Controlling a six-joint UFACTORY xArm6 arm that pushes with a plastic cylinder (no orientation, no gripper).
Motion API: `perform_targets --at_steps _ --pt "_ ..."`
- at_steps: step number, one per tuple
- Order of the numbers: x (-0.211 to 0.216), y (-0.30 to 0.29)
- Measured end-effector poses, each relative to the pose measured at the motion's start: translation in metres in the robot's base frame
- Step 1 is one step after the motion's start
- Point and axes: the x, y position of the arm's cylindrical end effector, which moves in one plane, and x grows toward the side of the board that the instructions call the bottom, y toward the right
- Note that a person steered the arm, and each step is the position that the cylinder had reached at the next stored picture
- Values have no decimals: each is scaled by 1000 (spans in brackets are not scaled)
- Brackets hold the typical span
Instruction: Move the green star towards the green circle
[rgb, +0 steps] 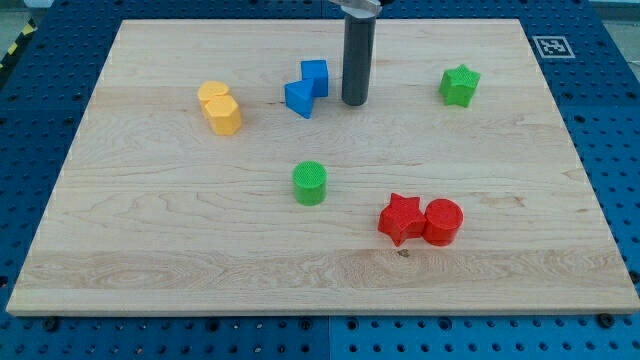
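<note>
The green star (460, 85) lies on the wooden board near the view's upper right. The green circle (310, 183) stands near the board's middle, to the lower left of the star. My tip (354, 102) rests on the board in the upper middle, well to the left of the green star and above and slightly right of the green circle. It touches neither green block. It stands just right of the blue blocks.
A blue cube (315, 77) and a blue triangle-like block (299, 98) sit just left of my tip. Two yellow blocks (219, 107) lie at the upper left. A red star (402, 218) and red circle (443, 221) touch at the lower right.
</note>
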Motion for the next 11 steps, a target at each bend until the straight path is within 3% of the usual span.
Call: perform_targets --at_steps 2,3,5,7,11 --pt "-69 33" --pt "-73 108" --pt "-49 122" --pt "-29 187" --pt "-11 140"
